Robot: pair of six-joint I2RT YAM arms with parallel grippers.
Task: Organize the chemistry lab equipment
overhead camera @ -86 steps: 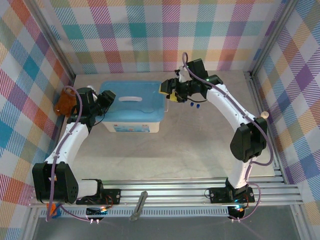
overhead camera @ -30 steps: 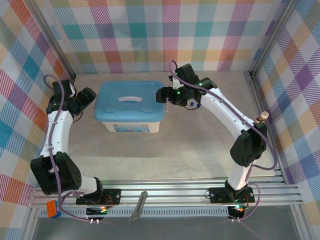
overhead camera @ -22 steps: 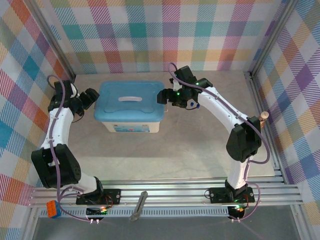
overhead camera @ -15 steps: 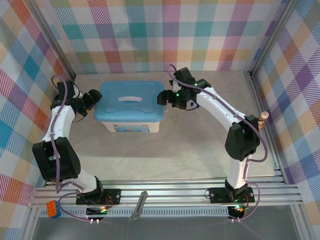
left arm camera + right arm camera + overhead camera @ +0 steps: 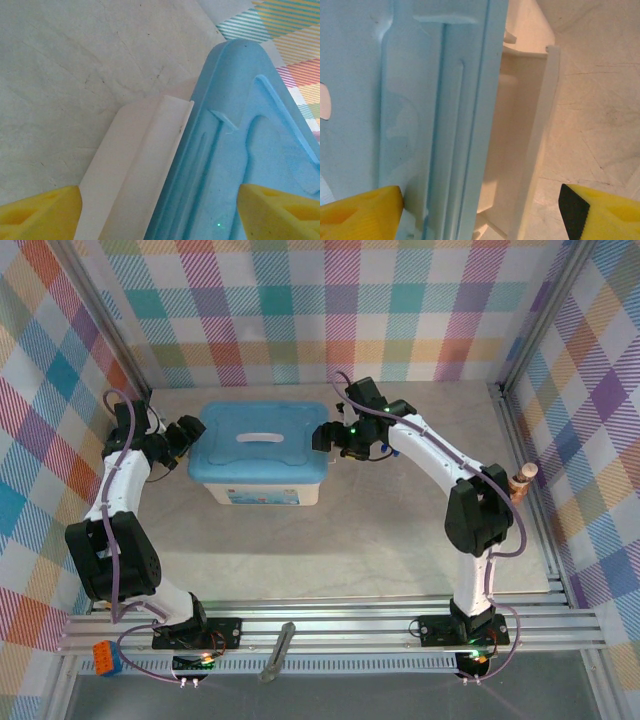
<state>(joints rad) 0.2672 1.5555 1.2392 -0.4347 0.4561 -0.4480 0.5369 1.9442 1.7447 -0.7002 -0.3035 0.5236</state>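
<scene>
Blue lid (image 5: 262,438) down on the white storage box (image 5: 262,495), toward the far left of the table (image 5: 380,540); contents hidden beneath. At the box's left end, left gripper (image 5: 186,433), spread wide, yellow fingers (image 5: 40,210) either side of the lid's edge and the white latch flap (image 5: 135,165) (no contact to be made out). At the right end, right gripper (image 5: 322,435), likewise wide, straddling lid edge and latch there. Holding nothing, either one. Brown-topped bottle figure (image 5: 521,480) well apart, at the table's right edge.

Blue-lidded white bin (image 5: 290,455) — mid-back of table (image 5: 380,540)
</scene>
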